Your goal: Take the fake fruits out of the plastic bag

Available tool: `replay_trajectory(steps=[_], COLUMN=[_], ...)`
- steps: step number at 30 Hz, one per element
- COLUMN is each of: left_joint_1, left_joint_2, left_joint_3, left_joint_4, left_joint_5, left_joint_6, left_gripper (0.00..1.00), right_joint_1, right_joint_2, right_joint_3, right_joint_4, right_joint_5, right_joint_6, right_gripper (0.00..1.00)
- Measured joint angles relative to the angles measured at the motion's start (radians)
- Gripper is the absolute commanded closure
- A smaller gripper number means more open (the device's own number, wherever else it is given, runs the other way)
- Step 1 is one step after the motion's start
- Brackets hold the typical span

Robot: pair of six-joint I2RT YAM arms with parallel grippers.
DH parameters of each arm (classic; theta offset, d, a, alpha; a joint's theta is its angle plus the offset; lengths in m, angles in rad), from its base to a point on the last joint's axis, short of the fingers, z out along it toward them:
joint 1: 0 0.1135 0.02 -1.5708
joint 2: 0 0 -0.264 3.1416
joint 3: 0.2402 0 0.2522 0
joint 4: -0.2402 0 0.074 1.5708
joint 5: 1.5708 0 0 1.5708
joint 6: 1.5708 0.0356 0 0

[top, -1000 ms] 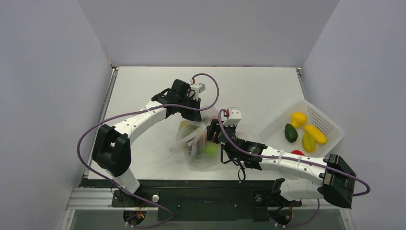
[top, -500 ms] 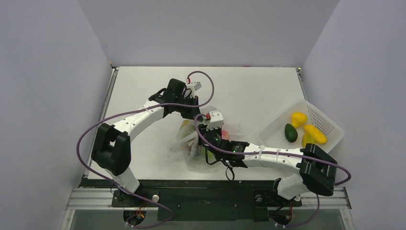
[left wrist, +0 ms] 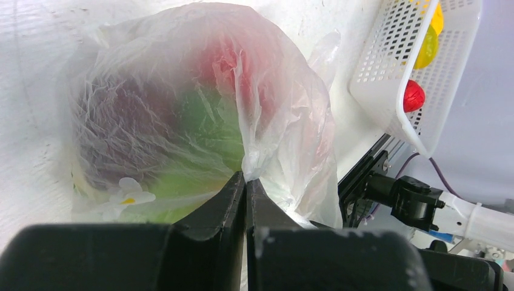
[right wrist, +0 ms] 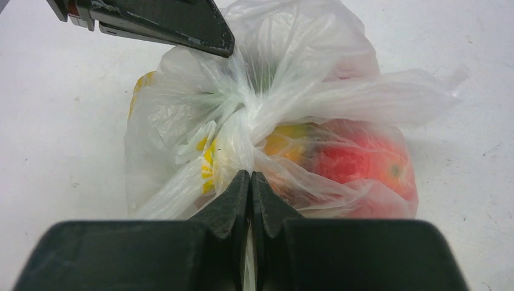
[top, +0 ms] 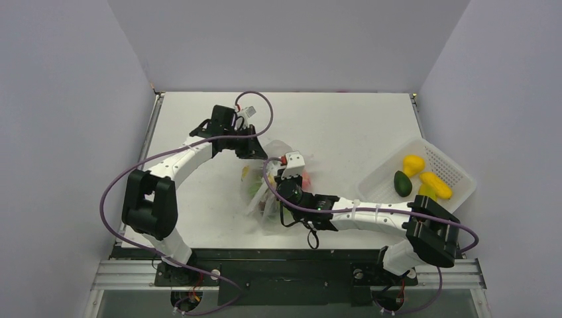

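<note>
The plastic bag lies crumpled mid-table between my two grippers, its neck bunched. My left gripper is shut on a fold of its film at the far side. My right gripper is shut on the gathered film at the near side. Through the plastic I see fake fruits: a red one, a green one, a dark maroon one and an orange-yellow one. One left fingertip shows above the bag in the right wrist view.
A white perforated basket stands at the right of the table, holding a yellow fruit, a dark green one and more yellow ones. Its wall and a red fruit show in the left wrist view.
My right gripper has moved left onto the bag and shut on its film. The left arm has drawn back to the left with the bag's far side in its grip.
</note>
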Motion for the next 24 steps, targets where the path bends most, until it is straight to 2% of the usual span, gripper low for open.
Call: replay_trajectory(steps=[11, 19, 24], left_joint_1=[0.071, 0.153, 0.168], left_joint_2=[0.0, -0.01, -0.019], left_joint_3=[-0.011, -0.011, -0.011], left_joint_4=[0.011, 0.006, 0.003], left_joint_5=[0.021, 0.014, 0.01], left_joint_6=[-0.024, -0.021, -0.015], left_gripper=[1.0, 1.0, 1.0], right_joint_1=[0.026, 0.04, 0.045], right_joint_2=[-0.044, -0.158, -0.239], right_joint_3=[-0.054, -0.16, -0.231], right_joint_4=[0.024, 0.043, 0.047], right_joint_5=[-0.007, -0.008, -0.015], right_joint_6=[-0.007, 0.013, 0.027], right_gripper=[1.0, 1.0, 1.0])
